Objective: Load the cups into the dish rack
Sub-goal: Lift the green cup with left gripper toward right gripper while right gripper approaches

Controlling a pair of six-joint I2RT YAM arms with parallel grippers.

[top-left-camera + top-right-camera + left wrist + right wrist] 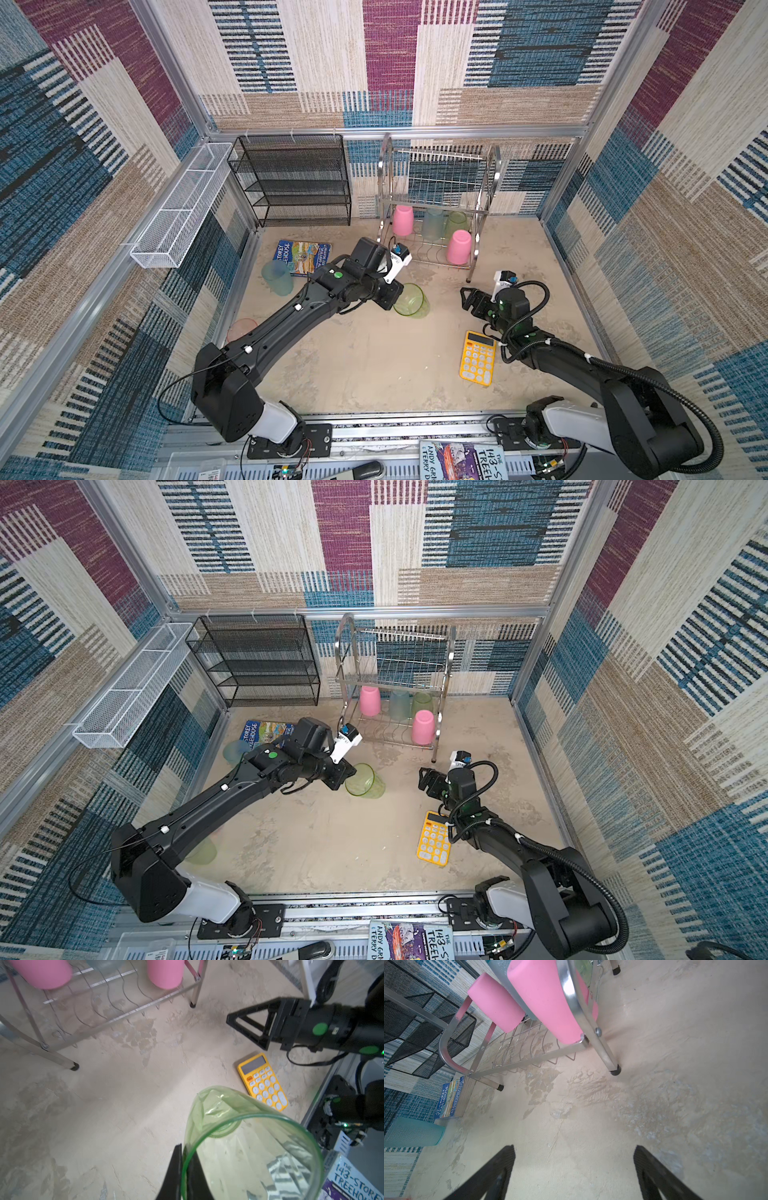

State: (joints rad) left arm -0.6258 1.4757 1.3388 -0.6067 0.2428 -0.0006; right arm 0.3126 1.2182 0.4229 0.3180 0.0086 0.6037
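Green cup [411, 300] pinched by rim in left jaws, one side inside wall, likely for tipping mouth-down. Tilted, raised above desk [374, 365], just before dish rack [440, 178]. Four inverted cups [458, 247] on lower tier. Right jaws spread, empty, apart.

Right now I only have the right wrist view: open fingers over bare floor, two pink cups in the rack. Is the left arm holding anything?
Observer: Yes. The left gripper is shut on the rim of a translucent green cup.
Operator: How many cups does the rack hold?
Observer: Four, all on the lower tier of the dish rack: back pink cup, front pink cup, teal-blue cup, second green cup.
Operator: Anything loose near my arm?
Observer: A yellow calculator lies flat behind the right gripper, partly under that arm.
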